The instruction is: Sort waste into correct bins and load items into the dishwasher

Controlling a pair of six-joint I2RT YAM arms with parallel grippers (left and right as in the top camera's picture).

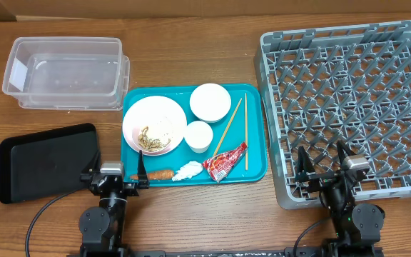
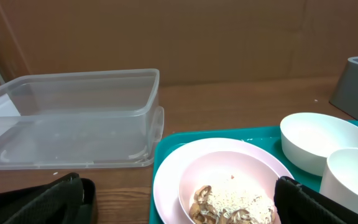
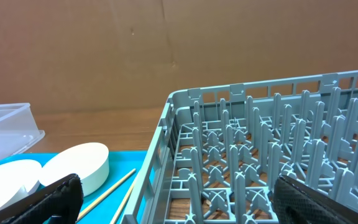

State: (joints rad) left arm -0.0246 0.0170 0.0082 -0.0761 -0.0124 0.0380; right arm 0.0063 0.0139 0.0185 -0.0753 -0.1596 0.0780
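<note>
Both arms sit at the near edge of the table. The left pincer is spread wide with nothing between its fingers, and the right pincer is just as wide and also empty.

The carrot lies just beside the left pincer's right finger, a little behind its tip on the teal tray. The crumpled napkin is next along to the right, and the red wrapper is beyond that. Straight ahead of the left pincer is the plate with the food scraps on it. The black tray is close on its left, and the clear tub is well ahead and to the left. The right pincer hangs over the near edge of the dish rack. The chopsticks, cup and bowl are all off to its left.

I judge the carrot light, firm and apt to roll, so I would close across its middle from above. The napkin is soft and will squash, so I would pinch its highest fold. The wrapper looks slick and thin, and a raised end is the best hold. The plate is stiff, smooth and breakable, so I would take it by the rim and keep it level so the loose scraps stay on. The chopsticks lie flat and thin, so I would grip them across mid-length and expect some slipping.
</note>
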